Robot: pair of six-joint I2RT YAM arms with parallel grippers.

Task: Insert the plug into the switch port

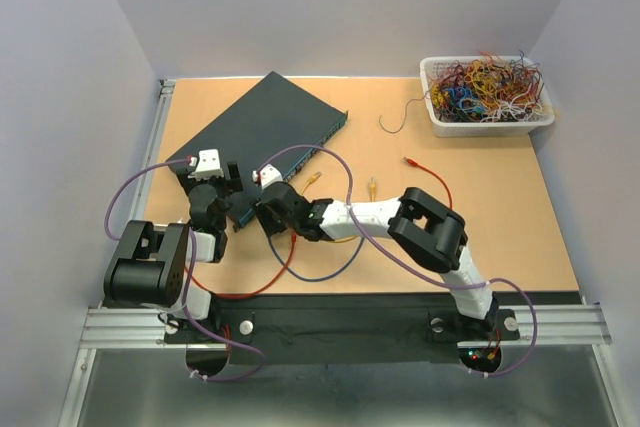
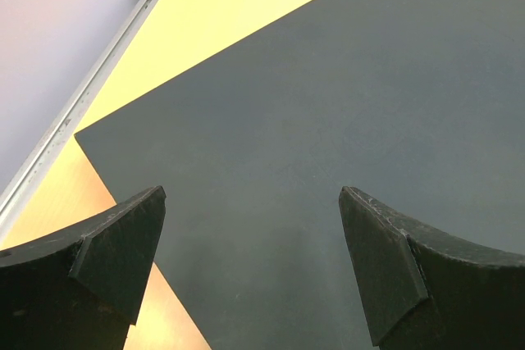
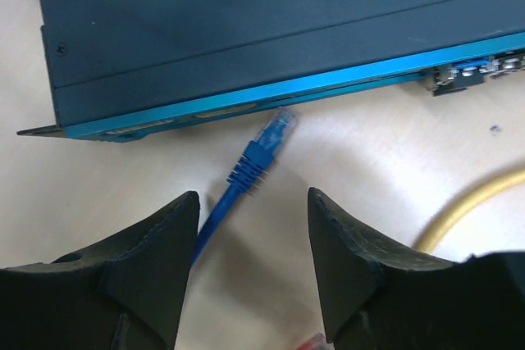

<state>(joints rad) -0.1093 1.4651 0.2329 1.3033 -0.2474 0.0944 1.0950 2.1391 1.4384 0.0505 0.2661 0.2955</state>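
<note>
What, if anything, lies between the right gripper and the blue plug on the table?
Nothing visible does. The blue plug lies on the table just ahead of the right gripper. Its cable runs back between the open jaws.

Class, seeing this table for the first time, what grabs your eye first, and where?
A big dark teal box lies slantwise on the left half of the table. A white basket of tangled coloured wires sits at the far right corner. Close up, a blue plug lies pointing at the box's bright front edge, very near it.
</note>
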